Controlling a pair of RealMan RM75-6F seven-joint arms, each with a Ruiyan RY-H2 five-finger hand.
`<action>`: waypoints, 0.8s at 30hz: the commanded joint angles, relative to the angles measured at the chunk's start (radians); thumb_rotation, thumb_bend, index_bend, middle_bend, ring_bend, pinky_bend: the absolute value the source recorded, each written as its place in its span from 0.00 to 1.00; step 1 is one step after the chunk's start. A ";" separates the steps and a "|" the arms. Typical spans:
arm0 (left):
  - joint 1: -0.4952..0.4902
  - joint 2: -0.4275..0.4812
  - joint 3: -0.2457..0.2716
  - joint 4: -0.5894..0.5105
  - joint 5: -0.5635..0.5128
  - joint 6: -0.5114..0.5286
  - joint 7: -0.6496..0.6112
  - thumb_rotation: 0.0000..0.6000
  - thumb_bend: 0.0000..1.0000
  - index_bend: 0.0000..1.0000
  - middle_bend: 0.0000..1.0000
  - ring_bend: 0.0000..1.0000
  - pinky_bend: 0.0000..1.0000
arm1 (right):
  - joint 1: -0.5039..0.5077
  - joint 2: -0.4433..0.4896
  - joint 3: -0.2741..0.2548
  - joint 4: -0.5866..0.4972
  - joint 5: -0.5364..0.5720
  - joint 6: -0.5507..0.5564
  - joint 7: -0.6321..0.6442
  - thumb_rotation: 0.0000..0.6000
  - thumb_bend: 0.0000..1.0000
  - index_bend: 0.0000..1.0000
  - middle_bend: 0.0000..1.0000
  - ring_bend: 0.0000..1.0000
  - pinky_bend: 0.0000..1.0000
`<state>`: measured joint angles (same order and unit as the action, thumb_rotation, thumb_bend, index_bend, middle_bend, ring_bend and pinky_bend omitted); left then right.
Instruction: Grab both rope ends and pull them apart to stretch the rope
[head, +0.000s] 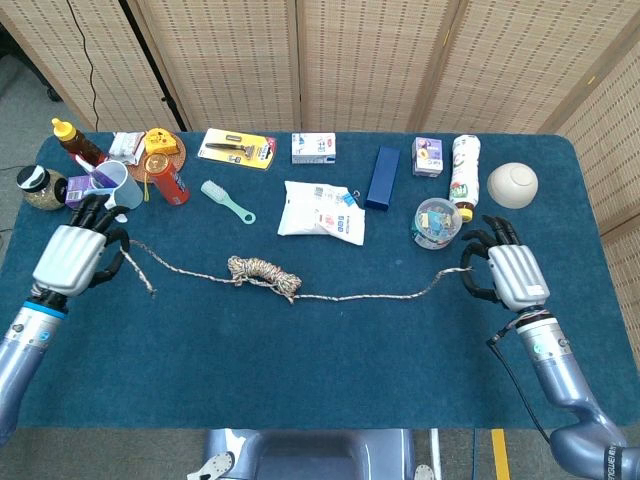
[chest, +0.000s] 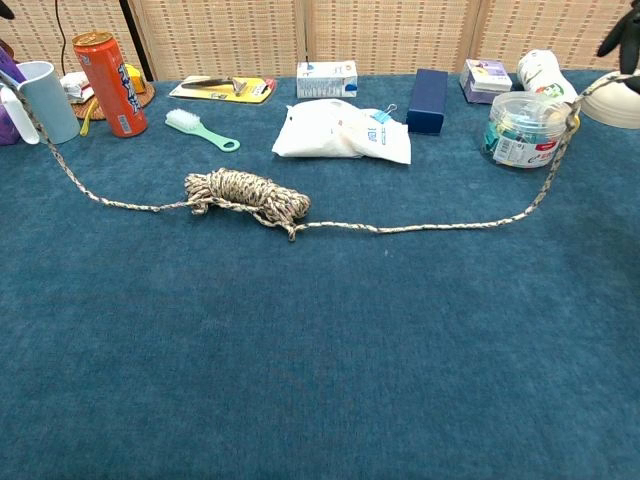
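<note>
While the left hand (head: 75, 258) is pinching one rope (head: 350, 296) end and the right hand (head: 505, 275) is curling around the other, slack is sagging onto the table (head: 330, 380), its bundle (head: 260, 272) sitting coiled between them.

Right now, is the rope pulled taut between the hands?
No, the rope sags in slack curves on the table, with a coiled bundle still bunched in the middle.

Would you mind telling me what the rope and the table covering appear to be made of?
The rope looks like braided fibre, perhaps cotton or synthetic: flecked beige-and-brown weave, matte, limp. The table covering looks like blue short-pile carpet or felt: fuzzy, mottled, no shine.
</note>
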<state>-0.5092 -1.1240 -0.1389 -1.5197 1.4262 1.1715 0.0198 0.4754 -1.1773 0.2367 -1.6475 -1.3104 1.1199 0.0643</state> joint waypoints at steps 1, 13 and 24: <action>-0.023 -0.025 -0.003 -0.018 0.013 -0.017 0.014 1.00 0.48 0.71 0.21 0.03 0.00 | 0.023 -0.010 0.013 -0.031 -0.013 -0.007 0.003 1.00 0.56 0.63 0.28 0.05 0.00; -0.101 -0.098 -0.012 -0.076 0.002 -0.102 0.075 1.00 0.32 0.07 0.00 0.00 0.00 | 0.103 -0.071 0.016 -0.083 -0.004 -0.069 -0.057 1.00 0.49 0.20 0.08 0.00 0.00; -0.083 -0.046 -0.014 -0.139 -0.057 -0.098 0.095 1.00 0.25 0.00 0.00 0.00 0.00 | 0.095 -0.048 0.003 -0.084 0.023 -0.051 -0.089 1.00 0.33 0.00 0.00 0.00 0.00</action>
<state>-0.5971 -1.1749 -0.1533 -1.6544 1.3728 1.0691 0.1184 0.5741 -1.2290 0.2420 -1.7331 -1.2870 1.0641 -0.0278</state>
